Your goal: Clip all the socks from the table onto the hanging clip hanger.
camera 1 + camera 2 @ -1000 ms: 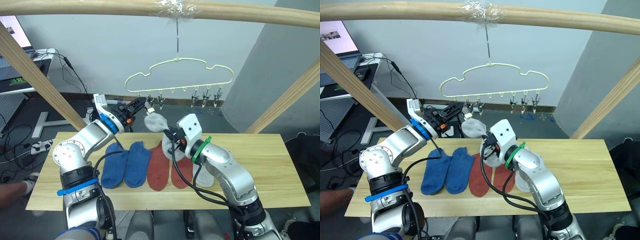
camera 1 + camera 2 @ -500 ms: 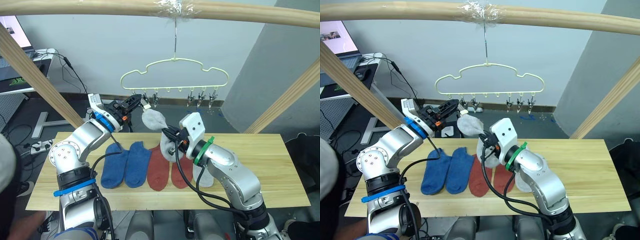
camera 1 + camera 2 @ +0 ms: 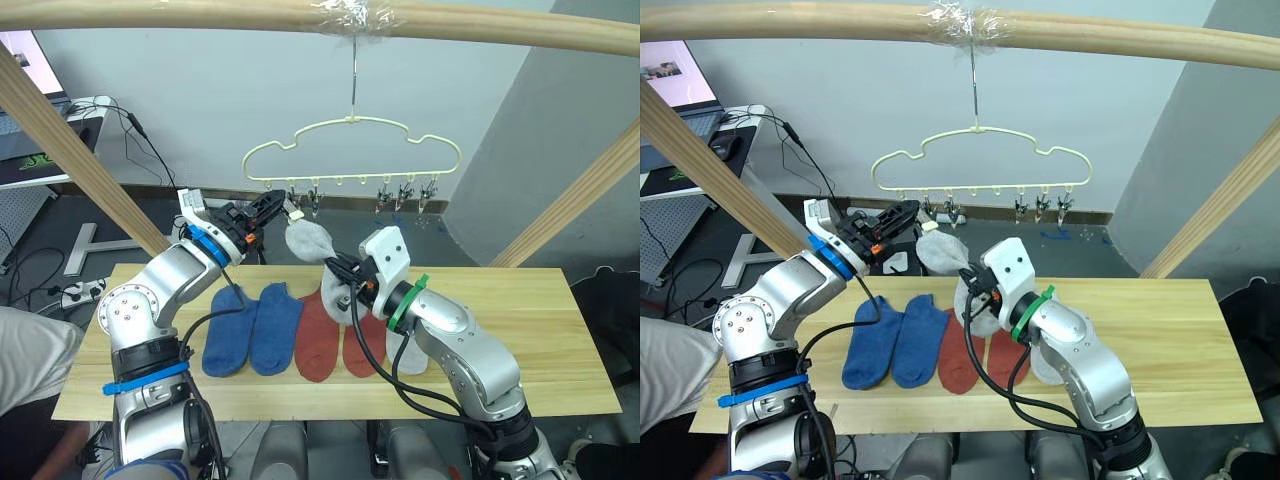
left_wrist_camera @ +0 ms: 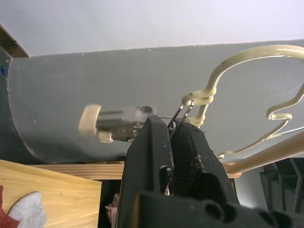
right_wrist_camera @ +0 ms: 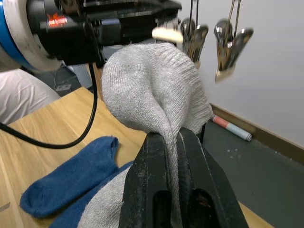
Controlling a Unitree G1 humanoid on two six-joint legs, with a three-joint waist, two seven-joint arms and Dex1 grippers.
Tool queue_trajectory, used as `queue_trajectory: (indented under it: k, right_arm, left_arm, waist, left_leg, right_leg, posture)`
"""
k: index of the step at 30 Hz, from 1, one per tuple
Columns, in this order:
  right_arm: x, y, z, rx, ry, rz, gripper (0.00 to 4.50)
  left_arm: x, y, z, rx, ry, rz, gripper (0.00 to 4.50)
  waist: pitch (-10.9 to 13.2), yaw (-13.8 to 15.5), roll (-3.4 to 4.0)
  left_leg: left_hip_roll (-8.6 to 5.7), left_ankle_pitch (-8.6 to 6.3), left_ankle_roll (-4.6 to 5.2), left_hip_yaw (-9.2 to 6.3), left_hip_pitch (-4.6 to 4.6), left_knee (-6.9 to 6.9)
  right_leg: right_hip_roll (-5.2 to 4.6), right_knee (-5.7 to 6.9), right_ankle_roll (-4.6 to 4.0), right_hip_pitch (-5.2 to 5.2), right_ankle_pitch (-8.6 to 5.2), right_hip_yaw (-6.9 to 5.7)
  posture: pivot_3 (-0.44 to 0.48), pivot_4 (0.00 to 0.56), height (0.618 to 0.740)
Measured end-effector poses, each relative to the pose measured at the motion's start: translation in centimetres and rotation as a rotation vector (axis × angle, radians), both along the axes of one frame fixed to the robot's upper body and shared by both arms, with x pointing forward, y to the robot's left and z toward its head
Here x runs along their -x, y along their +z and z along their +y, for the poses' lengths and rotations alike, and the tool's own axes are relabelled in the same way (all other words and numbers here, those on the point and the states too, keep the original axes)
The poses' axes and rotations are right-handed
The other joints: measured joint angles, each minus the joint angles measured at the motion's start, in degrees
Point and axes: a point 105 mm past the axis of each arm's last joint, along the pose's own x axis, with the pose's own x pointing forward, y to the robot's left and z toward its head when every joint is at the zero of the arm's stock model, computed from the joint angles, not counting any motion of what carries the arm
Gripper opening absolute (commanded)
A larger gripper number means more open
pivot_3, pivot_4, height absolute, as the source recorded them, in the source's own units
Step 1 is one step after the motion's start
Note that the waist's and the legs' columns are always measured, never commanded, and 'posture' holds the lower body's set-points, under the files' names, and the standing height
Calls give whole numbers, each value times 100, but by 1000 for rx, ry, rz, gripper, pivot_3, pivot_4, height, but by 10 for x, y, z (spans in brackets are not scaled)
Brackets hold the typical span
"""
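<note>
Since a second ago, you had swung the clip hanger (image 3: 355, 150) a little toward the robot's left and lifted the left gripper (image 3: 277, 202) with it, while the grey sock (image 3: 309, 240) stayed raised just below the hanger's leftmost clips. A person's pale sleeve (image 3: 35, 350) had also come in beside the worktop's left end.

Your left gripper was closed on the leftmost clip (image 4: 178, 114) of the hanger, its fingers (image 4: 151, 152) pinching the clip's wire handles. Your right gripper (image 5: 173, 142) was closed on the grey sock, gripping it near the middle so that the rounded end bulged up above the fingers and sat just under the clip, near the left gripper's tip. I could not tell whether the sock touched the clip.

The hanger hung by its hook from the wooden beam (image 3: 200, 14) overhead, and the other clips (image 3: 405, 192) along its lower edge were bare.

Below the hanger, on the worktop (image 3: 520, 330), you had five socks lying side by side: two blue socks (image 3: 250, 330) toward the left, two red socks (image 3: 320, 340) next to them, directly under the raised sock, and a second grey sock (image 3: 408, 352) on the right of the red pair, partly hidden behind the right arm.
</note>
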Motion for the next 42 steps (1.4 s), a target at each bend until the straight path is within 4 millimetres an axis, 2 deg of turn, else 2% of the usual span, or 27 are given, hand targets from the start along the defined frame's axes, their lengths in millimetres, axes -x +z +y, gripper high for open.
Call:
queue_trajectory:
  k: [7, 16, 34, 35, 42]
  right_arm:
    - [0, 1, 1, -1, 1, -4, 26]
    - [-9, -9, 2, 1, -28, 36, 26]
    - [-17, 2, 7, -20, -35, 0, 26]
    - [-17, 2, 7, -20, -34, 0, 0]
    - [-18, -3, 8, -11, -28, 17, 0]
  left_arm:
    - [0, 1, 1, 15, 2, -2, 61]
    - [1, 2, 1, 8, 3, -6, 61]
    - [3, 4, 1, -14, 6, -36, 61]
    - [4, 5, 1, -17, 7, -46, 776]
    - [5, 8, 2, -15, 10, -70, 2863]
  waist:
    - [0, 1, 0]
    - [0, 4, 0]
    - [1, 51, 1]
    - [1, 52, 1]
    - [3, 123, 2]
  left_leg:
    - [0, 0, 0, 0, -1, 0]
    - [0, -1, 0, 0, -2, -1]
    - [0, -1, -1, 0, -4, -3]
    - [0, -1, -1, 2, -4, -4]
    - [0, -2, -1, 1, -7, -7]
  right_leg:
    - [0, -1, 0, 0, 0, 1]
    - [0, -2, 0, -1, 0, 0]
    - [0, -8, 0, -3, 0, 0]
    - [0, -9, 0, -3, 0, 1]
    - [0, -15, 0, -4, 0, 0]
  posture:
    - [258, 236, 740]
    - [268, 234, 740]
    - [268, 241, 740]
    - [268, 241, 740]
    - [283, 246, 740]
